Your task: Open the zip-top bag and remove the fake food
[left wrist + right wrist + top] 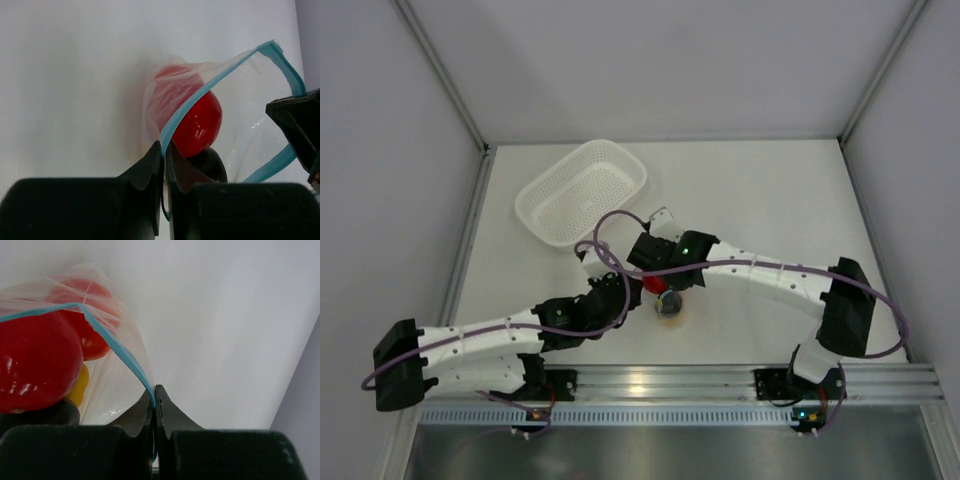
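The clear zip-top bag (250,100) sits between both grippers at the table's middle (668,303). My left gripper (164,146) is shut on one side of its light blue zip strip (185,107). My right gripper (154,390) is shut on the other side of the strip (120,352). The strip's two sides stand apart, so the mouth is open. Inside lie the shiny red ball (200,122), a dark grey-black piece (210,162), the orange-red tomato (92,342) and a yellow piece (80,385). The right gripper's dark finger (297,120) shows in the left wrist view.
A white perforated basket (582,190) stands at the back left of the table. White walls enclose the table on the left, back and right. A metal rail (720,380) runs along the near edge by the arm bases.
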